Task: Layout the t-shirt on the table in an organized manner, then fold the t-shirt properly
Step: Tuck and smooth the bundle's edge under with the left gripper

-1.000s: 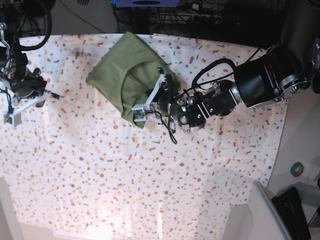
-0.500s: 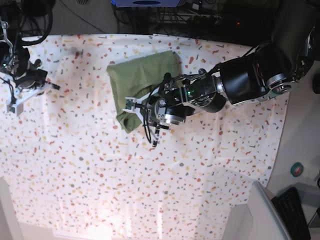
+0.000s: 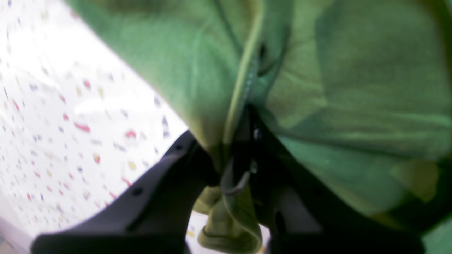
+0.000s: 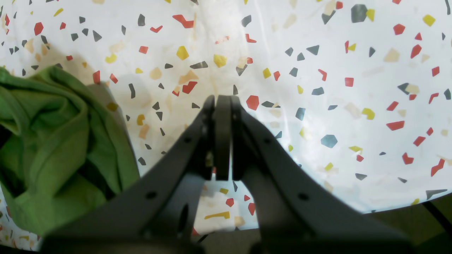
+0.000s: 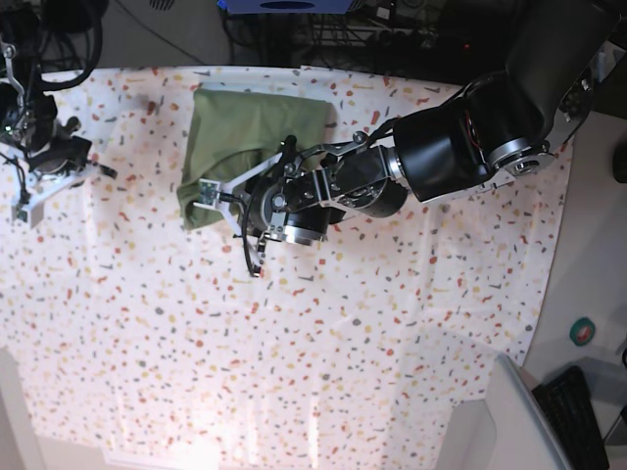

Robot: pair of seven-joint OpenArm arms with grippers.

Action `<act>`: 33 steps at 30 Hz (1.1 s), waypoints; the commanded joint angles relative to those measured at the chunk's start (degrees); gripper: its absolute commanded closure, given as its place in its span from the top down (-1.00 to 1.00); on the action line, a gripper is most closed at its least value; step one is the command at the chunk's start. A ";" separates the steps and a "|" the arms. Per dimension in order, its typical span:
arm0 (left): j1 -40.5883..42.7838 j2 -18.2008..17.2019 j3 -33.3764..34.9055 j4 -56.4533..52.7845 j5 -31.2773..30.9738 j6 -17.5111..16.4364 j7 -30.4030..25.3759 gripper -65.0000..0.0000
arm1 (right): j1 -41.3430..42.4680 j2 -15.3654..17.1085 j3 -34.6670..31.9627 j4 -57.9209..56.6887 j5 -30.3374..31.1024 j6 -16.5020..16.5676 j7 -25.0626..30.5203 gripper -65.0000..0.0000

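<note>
The olive-green t-shirt (image 5: pixel 257 125) lies bunched in a rough rectangle at the far middle-left of the speckled table (image 5: pixel 323 343). My left gripper (image 5: pixel 211 193) reaches in from the right and is shut on the t-shirt's near-left edge. In the left wrist view the left gripper (image 3: pixel 243 120) pinches a hemmed fold of the t-shirt (image 3: pixel 353 88), with the cloth hanging around the jaws. My right gripper (image 5: pixel 27 204) rests at the table's far-left edge, apart from the shirt. In the right wrist view the right gripper (image 4: pixel 222 102) is shut on nothing above the table (image 4: pixel 353 106), with the t-shirt (image 4: pixel 53 141) to its left.
Dark cables and equipment (image 5: pixel 392 29) line the far edge of the table. A grey panel (image 5: pixel 509 421) and a keyboard (image 5: pixel 578 411) sit off the near-right corner. A small teal disc (image 5: pixel 583 331) lies right of the cloth.
My left gripper has swept leftwards across the table, pulling the t-shirt's edge with it. The shirt now lies further left and flatter. The right arm has barely moved.
</note>
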 commanded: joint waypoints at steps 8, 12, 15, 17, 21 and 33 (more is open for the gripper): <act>-1.51 0.11 -0.91 1.78 -0.32 -1.00 -0.19 -1.00 | 1.22 0.84 0.34 0.72 0.02 0.24 0.92 -1.00; -1.51 -0.15 -0.91 4.50 -0.15 -7.95 -0.10 -1.00 | 1.22 0.84 0.16 0.72 0.02 0.24 0.92 -1.00; -1.60 0.02 -0.91 5.03 -0.06 -8.65 -0.01 -1.00 | 1.75 0.84 0.16 0.72 0.02 0.24 0.92 -1.00; -2.13 0.11 -0.91 5.12 -0.15 -8.65 0.07 -1.00 | 1.75 0.84 0.16 0.72 0.02 0.24 0.92 -1.00; -2.57 0.29 -0.99 5.20 -0.41 -8.83 4.21 -0.92 | 1.75 0.84 0.07 0.72 0.02 0.24 0.92 -1.00; -3.09 0.90 -8.47 7.67 -0.24 -15.90 8.60 0.30 | 1.84 0.84 -0.02 0.72 0.02 0.24 0.92 -1.00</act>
